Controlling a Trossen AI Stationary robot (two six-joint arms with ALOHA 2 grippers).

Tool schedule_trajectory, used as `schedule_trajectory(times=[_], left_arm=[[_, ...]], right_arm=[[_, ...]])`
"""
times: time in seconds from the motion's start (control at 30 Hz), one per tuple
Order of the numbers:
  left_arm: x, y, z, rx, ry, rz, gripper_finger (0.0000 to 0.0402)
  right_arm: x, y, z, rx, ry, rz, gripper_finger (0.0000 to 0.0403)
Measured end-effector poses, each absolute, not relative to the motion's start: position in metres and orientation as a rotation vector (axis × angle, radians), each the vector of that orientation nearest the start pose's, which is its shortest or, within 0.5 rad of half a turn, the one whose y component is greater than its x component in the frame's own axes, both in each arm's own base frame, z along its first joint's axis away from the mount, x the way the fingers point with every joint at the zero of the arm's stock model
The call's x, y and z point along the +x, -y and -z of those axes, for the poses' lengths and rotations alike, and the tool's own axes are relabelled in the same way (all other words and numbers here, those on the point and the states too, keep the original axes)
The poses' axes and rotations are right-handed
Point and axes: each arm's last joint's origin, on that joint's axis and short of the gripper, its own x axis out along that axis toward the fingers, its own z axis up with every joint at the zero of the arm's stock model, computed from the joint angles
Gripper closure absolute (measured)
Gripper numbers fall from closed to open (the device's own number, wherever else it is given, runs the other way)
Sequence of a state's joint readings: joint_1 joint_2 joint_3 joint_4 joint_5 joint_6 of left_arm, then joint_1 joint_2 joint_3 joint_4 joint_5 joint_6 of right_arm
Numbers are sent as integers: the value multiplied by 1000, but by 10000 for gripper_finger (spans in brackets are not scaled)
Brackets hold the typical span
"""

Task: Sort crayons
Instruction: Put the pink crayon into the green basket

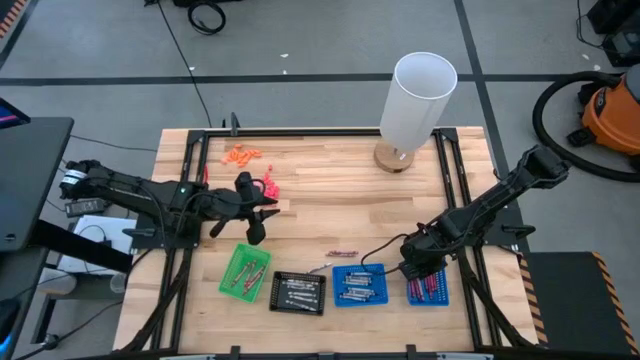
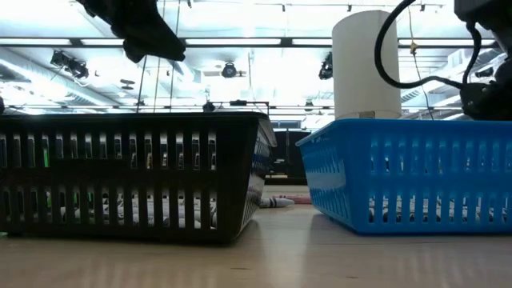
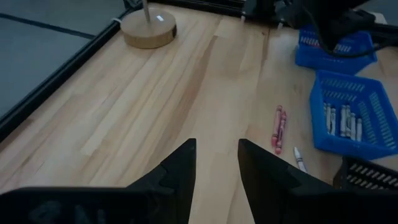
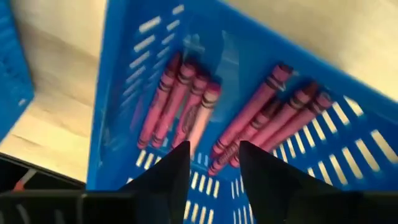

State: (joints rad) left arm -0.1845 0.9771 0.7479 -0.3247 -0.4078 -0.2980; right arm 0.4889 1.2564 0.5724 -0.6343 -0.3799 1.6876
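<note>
Light was even and bright in the high view, coming from above, and the wooden table [image 1: 330,190] showed only soft, short shadows under the arms and beside the white cylinder [image 1: 415,100]. The low view faced rows of ceiling lights [image 2: 240,48] that glared white, leaving the black basket [image 2: 128,176] and the arm above it as dark, backlit shapes; the tabletop nearest the lens was out of focus. The left wrist view was evenly lit and fairly sharp. The right wrist view was soft, with the maroon crayons [image 4: 249,124] blurred and the blue tray [image 4: 348,155] strongly saturated.
</note>
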Motion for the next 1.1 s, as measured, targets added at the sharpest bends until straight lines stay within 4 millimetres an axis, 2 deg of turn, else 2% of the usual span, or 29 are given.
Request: schedule_trajectory(times=[0.3,0.63,1.1], left_arm=[[204,19,-275,-162,-486,-336,272],[204,17,-275,-195,-481,-354,272],[204,17,-275,-194,-481,-354,271]], right_arm=[[163,-99,-152,1206,-1498,626,256],[170,-108,-146,1293,-1523,616,257],[162,-127,-127,1202,-1583,722,257]])
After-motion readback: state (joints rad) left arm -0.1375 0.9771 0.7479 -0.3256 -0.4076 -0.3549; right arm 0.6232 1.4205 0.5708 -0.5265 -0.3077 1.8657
